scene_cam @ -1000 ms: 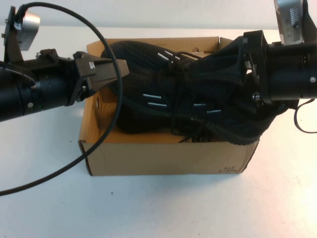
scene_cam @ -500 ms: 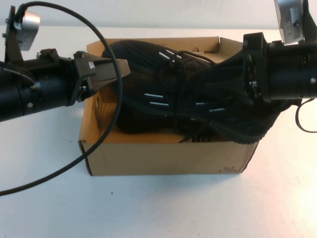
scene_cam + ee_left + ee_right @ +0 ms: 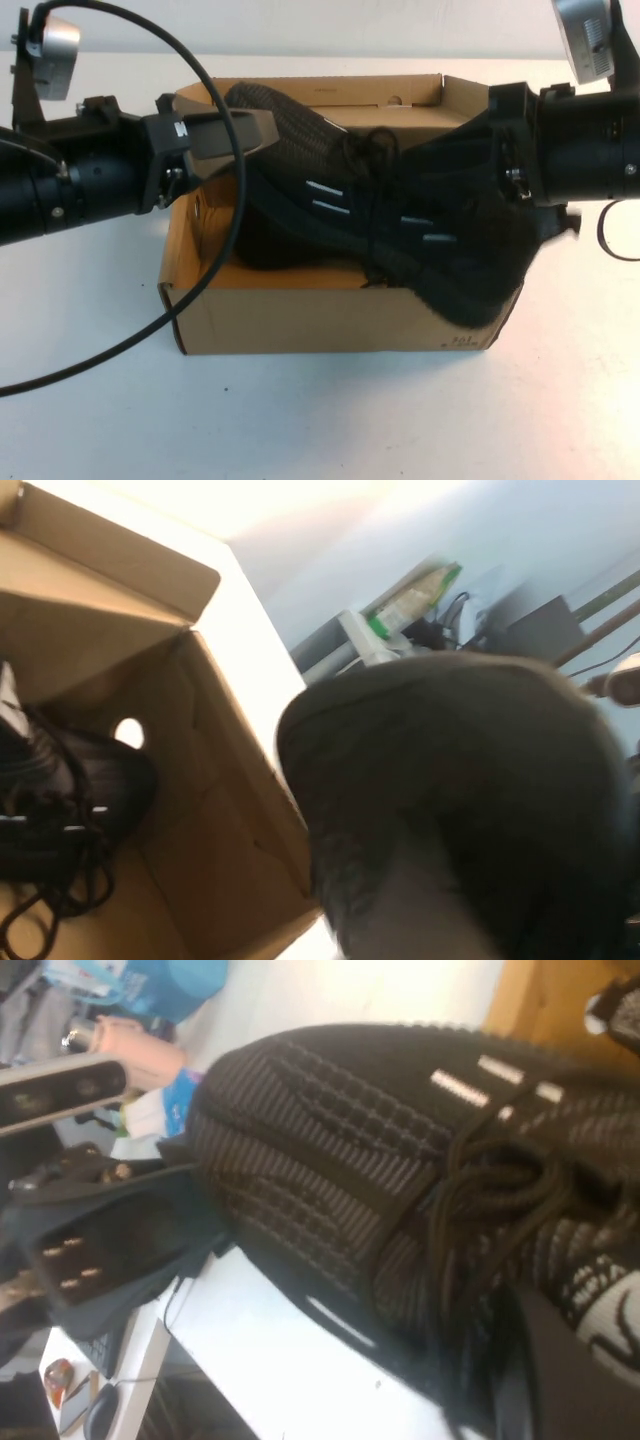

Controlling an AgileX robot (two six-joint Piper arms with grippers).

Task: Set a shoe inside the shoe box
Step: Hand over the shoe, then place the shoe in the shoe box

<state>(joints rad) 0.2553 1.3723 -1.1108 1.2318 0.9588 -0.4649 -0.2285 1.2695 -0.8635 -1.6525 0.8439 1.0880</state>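
The shoe [image 3: 330, 170], a black knit sneaker with white dashes, lies tilted across the open top of the shoe box [image 3: 330, 320]. Its toe points to the back left and its sole hangs over the box's front right corner. My right gripper [image 3: 462, 188] is shut on the shoe at its collar. In the right wrist view one of its fingers [image 3: 560, 1380] lies against the white tongue label. My left gripper [image 3: 262, 130] is at the toe, above the box's left wall. The toe [image 3: 450, 780] covers the lower right of the left wrist view and hides the jaws.
A second black shoe [image 3: 275, 250] lies lower inside the box, and its laces [image 3: 40, 880] show in the left wrist view. A black cable [image 3: 215, 250] loops from the left arm across the box's left front corner. White table lies all round.
My right gripper went from open to shut at the shoe's collar. The shoe tipped: its toe rose and its sole swung down over the front right corner. The left gripper rose slightly.
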